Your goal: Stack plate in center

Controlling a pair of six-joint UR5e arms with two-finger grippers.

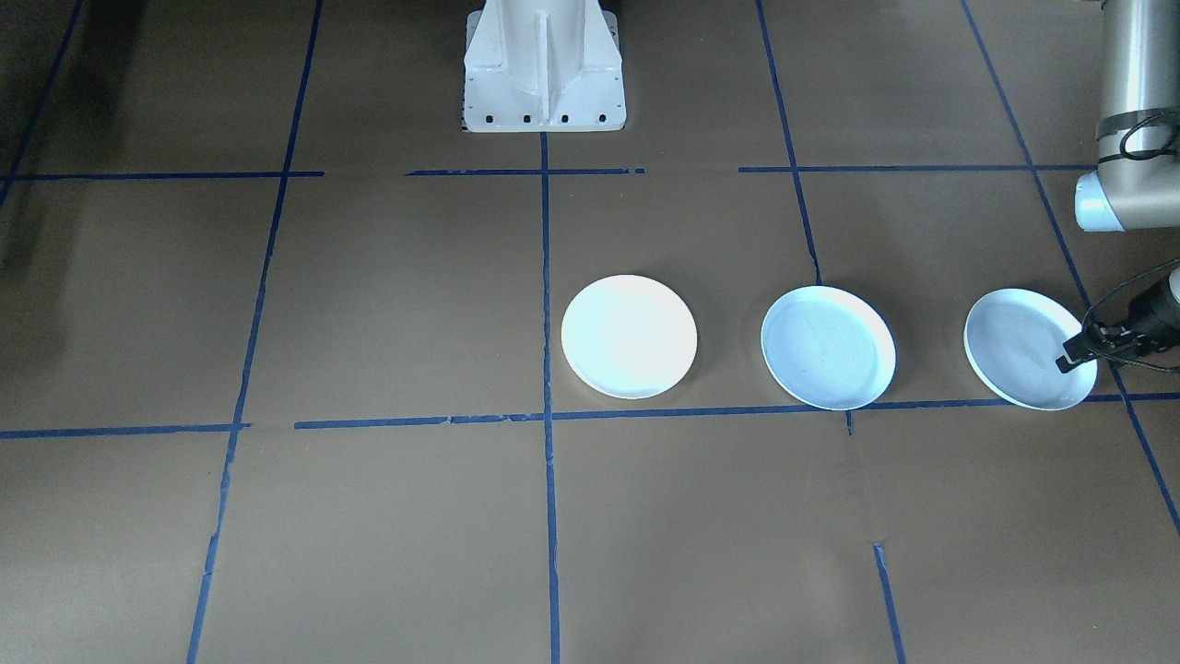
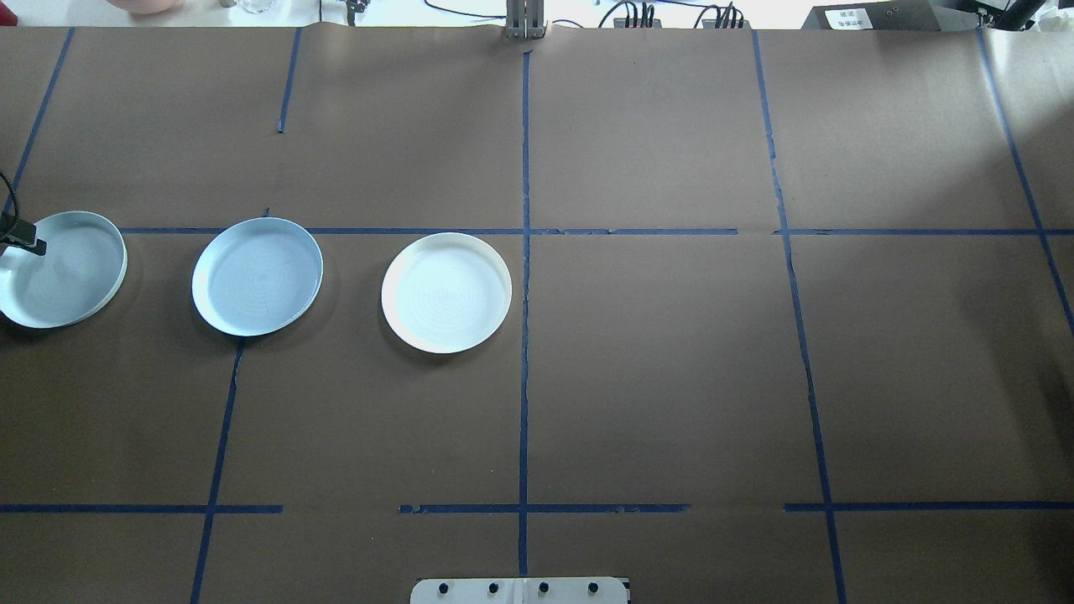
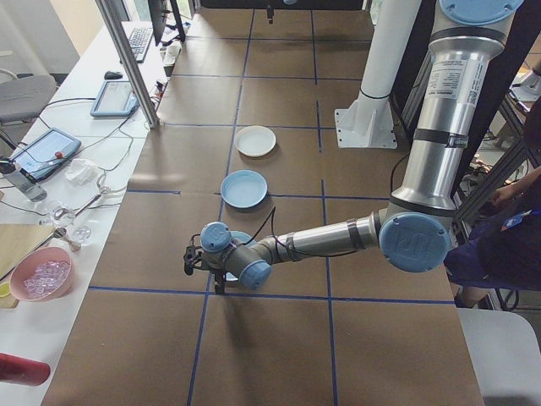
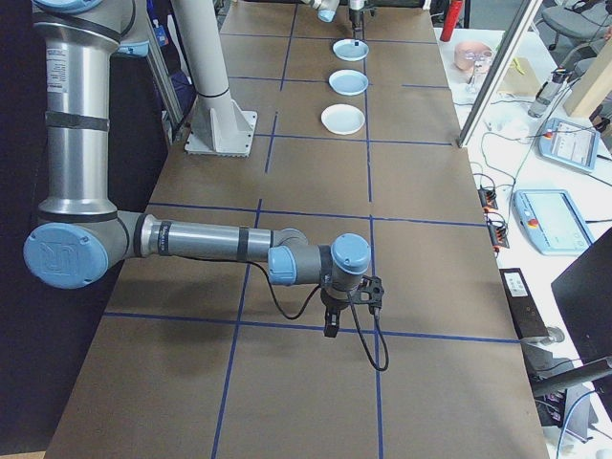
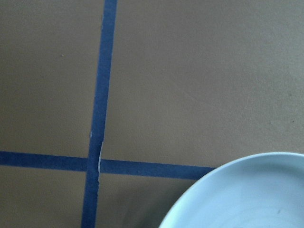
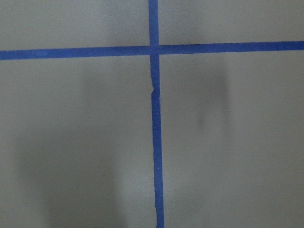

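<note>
Three plates lie in a row on the brown table. The white plate (image 1: 629, 336) (image 2: 446, 292) lies nearest the centre line, a light blue plate (image 1: 827, 347) (image 2: 257, 276) beside it, and a pale grey-blue plate (image 1: 1019, 346) (image 2: 67, 273) at the far end. My left gripper (image 1: 1092, 355) (image 2: 18, 239) hangs low at that outer plate's rim and looks open, one dark finger over the plate's inside. The left wrist view shows only part of the plate, beside bare table. My right gripper (image 4: 330, 330) hovers over bare table far from the plates. I cannot tell whether it is open or shut.
The robot's white pedestal (image 1: 544, 69) stands at the table's middle edge. Blue tape lines (image 2: 524, 335) divide the brown surface into squares. A side bench holds tablets and a pink bowl (image 3: 40, 275). A person (image 3: 507, 228) sits beside the left arm.
</note>
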